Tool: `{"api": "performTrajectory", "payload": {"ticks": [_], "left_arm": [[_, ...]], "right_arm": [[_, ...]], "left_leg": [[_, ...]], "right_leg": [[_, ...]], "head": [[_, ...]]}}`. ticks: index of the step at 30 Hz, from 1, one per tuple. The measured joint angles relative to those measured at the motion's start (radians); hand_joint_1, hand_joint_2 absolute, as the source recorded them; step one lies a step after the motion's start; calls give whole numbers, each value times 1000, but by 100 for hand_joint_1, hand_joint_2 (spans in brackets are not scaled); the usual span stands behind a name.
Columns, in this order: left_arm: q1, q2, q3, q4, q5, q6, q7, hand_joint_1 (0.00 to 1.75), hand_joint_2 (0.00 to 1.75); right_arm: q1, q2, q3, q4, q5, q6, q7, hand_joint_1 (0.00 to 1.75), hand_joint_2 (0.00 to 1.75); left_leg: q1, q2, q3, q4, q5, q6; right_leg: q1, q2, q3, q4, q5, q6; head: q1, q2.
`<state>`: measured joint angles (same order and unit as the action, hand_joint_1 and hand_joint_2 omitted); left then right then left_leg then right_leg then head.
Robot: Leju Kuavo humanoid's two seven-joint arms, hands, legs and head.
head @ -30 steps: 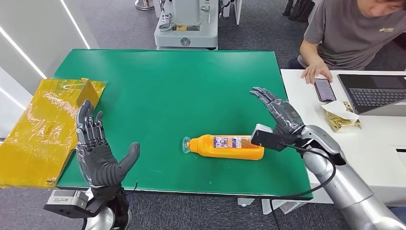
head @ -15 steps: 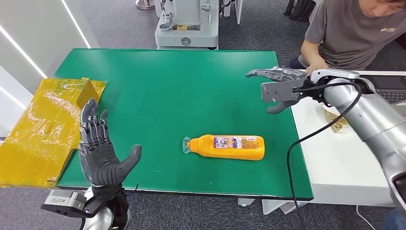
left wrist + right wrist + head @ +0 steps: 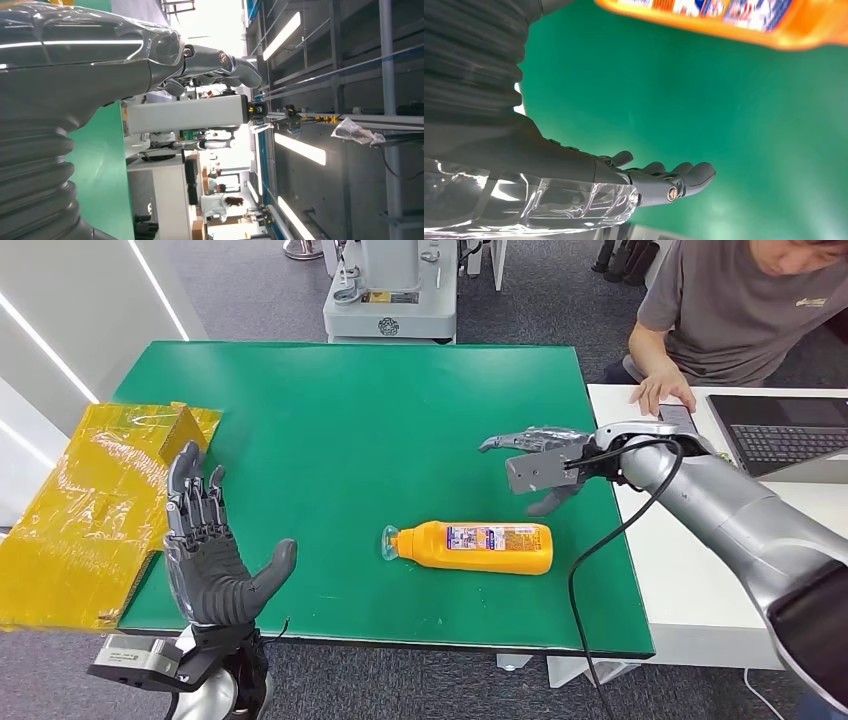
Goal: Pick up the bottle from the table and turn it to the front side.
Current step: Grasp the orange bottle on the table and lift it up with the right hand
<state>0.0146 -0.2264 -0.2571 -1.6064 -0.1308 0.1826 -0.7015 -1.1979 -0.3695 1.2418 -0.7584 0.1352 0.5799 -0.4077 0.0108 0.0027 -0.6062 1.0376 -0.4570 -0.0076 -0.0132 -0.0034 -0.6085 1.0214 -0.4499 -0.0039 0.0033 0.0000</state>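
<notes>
Right hand [image 3: 545,455] spread open, holding nothing, above the green table [image 3: 350,420] just beyond the orange bottle [image 3: 470,547]. Bottle lies on its side, cap toward the left hand [image 3: 210,560], which is open, upright, clear of it. Label print too small to read, possibly colour panels.

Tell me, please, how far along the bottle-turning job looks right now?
Nothing looks done: the orange bottle lies on its side on the green table, untouched. In hand: the right hand hovers open just beyond it. The left hand is open at the near edge. Grasping, lifting and turning remain.
</notes>
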Motion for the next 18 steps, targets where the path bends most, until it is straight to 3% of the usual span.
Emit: {"api": "performTrajectory", "payload": {"ticks": [10,18], "left_arm": [[-15,0,0,0,10,-1,0,0,175],[-21,-2,0,2,1,-18,0,0,175]], "right_arm": [[73,48,48,71,-13,-47,-8,0,175],[136,51,55,107,-11,-104,-12,0,175]], "left_leg": [[0,0,0,0,0,0],[0,0,0,0,0,0]], "right_leg": [[0,0,0,0,0,0],[0,0,0,-1,0,0]], "head": [[0,0],[0,0]]}}
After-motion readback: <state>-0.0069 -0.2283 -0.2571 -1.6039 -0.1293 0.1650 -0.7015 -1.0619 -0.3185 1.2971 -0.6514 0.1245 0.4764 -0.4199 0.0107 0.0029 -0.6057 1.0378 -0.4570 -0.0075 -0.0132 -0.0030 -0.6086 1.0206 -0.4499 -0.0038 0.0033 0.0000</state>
